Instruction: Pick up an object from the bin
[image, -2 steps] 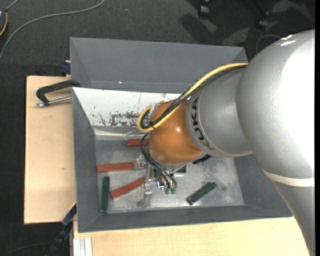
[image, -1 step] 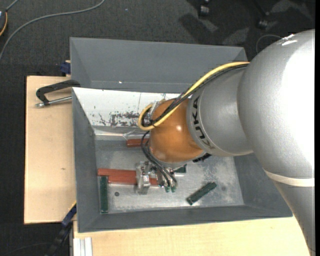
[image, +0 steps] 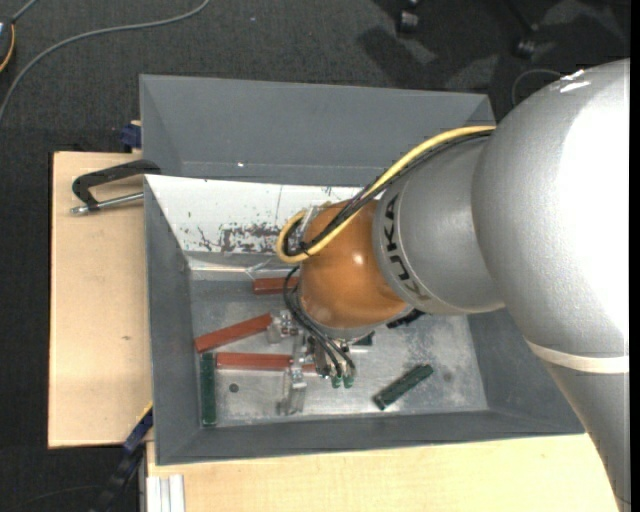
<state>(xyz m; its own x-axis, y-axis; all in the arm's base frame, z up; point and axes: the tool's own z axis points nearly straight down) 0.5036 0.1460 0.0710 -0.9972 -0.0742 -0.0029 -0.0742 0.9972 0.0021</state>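
**My end effector low in the middle of the bin, at the end of a red-brown bar**

At the far left of the bin (image: 166, 300), a dark green bar (image: 207, 390) lies along the left wall in the lower left corner of the floor. Just right of it are two longer pieces. The tilted red-brown bar (image: 235, 332) rises toward the right. Below it, the level red-brown bar (image: 252, 361) lies nearly flat across the frame. The right end of that level bar runs up against my end effector (image: 315, 378), which sits low over the floor at the lower middle of the bin. I cannot tell whether my end effector is open or closed, nor whether the bar is gripped. Above it, a short red-brown piece (image: 268, 286) pokes out leftward from under my orange wrist cover (image: 345, 275), near the back wall. Further right, a second dark green bar (image: 403, 386) lies tilted on the floor, apart from my end effector. My grey arm (image: 500, 220) covers the right side of the bin.
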